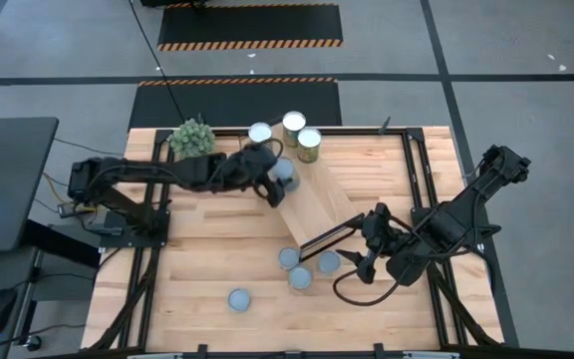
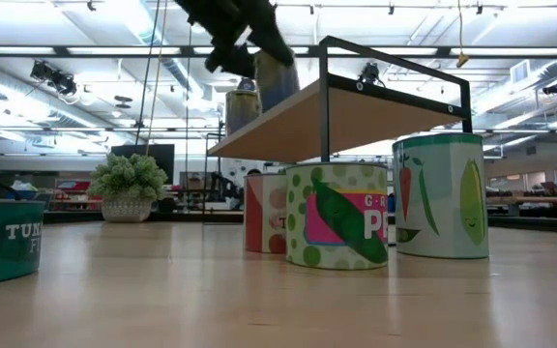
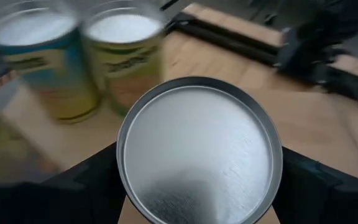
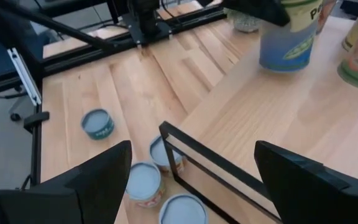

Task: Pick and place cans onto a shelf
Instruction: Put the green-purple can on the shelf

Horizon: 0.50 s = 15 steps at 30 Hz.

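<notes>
The left gripper [image 1: 279, 184] has its fingers spread wide around a can [image 3: 199, 149], held over the shelf [image 1: 317, 204] near 3 others. The right gripper [image 1: 367, 261] hangs with fingers apart, empty, above 3 cans on the bench [image 1: 197, 289].

The left hand [image 1: 279, 185] gripped a can [image 1: 283, 172] over the shelf [image 1: 319, 204]; three cans [image 1: 293, 123] stood beyond it.
</notes>
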Each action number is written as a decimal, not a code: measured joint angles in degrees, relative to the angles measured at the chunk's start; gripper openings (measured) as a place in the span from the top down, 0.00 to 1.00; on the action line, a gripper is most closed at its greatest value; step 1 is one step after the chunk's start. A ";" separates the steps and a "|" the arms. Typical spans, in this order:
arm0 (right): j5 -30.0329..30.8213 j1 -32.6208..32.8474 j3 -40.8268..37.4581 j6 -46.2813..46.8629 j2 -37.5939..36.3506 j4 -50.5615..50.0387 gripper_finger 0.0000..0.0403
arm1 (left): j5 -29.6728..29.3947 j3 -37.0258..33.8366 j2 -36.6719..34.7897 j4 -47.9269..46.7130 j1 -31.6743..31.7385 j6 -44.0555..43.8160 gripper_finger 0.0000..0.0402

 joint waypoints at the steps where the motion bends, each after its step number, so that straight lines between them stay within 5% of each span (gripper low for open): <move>1: 0.33 0.00 0.00 0.00 0.00 0.34 0.14 | -0.01 0.45 0.00 -1.10 0.87 0.01 0.22; 15: 1.35 -0.74 0.00 -0.44 0.04 1.86 0.14 | 2.23 3.03 0.44 -10.46 8.26 3.69 0.22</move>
